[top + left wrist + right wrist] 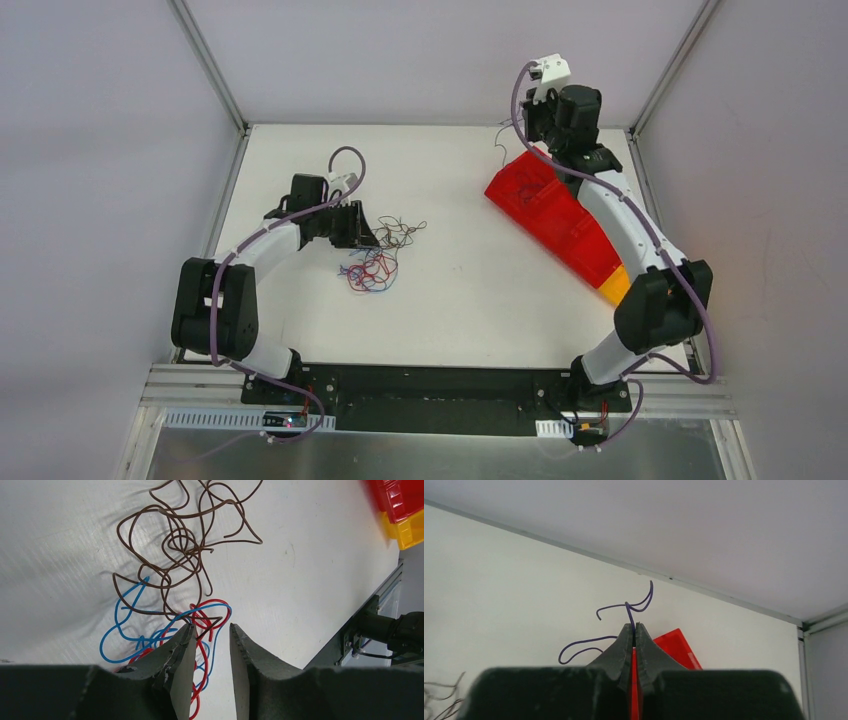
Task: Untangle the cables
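The cables (377,256) lie as a loose tangle left of the table's middle. In the left wrist view they are a brown wire (185,545), a blue wire (120,630) and a red wire (210,615), all looped together. My left gripper (212,627) is open just over the near end of the tangle, and red and blue loops run between its jaws. It also shows in the top view (360,236). My right gripper (634,626) is shut on a single thin purple wire (631,606), held near the table's back edge (518,130), apart from the tangle.
A red bin (555,215) lies slantwise on the right side, nested with a yellow bin (615,285) at its near end, under my right arm. The red bin also shows in the right wrist view (676,647). Metal frame posts stand at the table's back corners.
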### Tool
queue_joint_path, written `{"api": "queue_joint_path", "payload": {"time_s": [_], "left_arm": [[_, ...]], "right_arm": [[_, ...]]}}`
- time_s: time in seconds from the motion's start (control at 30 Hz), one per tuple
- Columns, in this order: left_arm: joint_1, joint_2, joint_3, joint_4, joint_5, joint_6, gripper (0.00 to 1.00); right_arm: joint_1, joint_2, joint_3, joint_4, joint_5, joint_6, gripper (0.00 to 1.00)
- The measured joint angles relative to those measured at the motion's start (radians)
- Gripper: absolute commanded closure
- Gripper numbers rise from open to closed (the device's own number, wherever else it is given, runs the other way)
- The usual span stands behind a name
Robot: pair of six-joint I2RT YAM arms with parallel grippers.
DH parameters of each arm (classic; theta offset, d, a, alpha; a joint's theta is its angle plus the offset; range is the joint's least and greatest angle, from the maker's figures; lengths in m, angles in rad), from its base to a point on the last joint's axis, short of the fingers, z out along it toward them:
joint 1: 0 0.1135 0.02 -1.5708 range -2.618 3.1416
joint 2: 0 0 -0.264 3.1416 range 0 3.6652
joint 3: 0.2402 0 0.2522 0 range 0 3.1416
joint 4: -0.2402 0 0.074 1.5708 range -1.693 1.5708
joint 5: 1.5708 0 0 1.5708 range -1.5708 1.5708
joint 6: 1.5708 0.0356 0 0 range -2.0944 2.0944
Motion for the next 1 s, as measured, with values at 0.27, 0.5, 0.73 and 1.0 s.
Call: {"api": "queue_joint_path", "payload": {"time_s": [0.27,0.5,0.73,1.0], "left_arm": [[0.001,0.000,0.021,-0.053,0.000,0.021,0.68],[0.029,0.010,0.055,-0.071,0.000,0.032,0.68],[0.047,0.025,0.061,-0.087,0.000,0.035,0.68],[0.047,0.053,0.061,-0.100,0.000,0.035,0.69]], "right_arm": [[-0.056,0.115,-0.135,0.272,0.116,-0.093,1.00],[-0.075,0.181,-0.289,0.389,0.128,-0.173,1.00],[-0.082,0.177,-0.403,0.391,0.121,-0.176,1.00],[-0.093,0.210,-0.354,0.296,0.126,-0.155,1.00]]}}
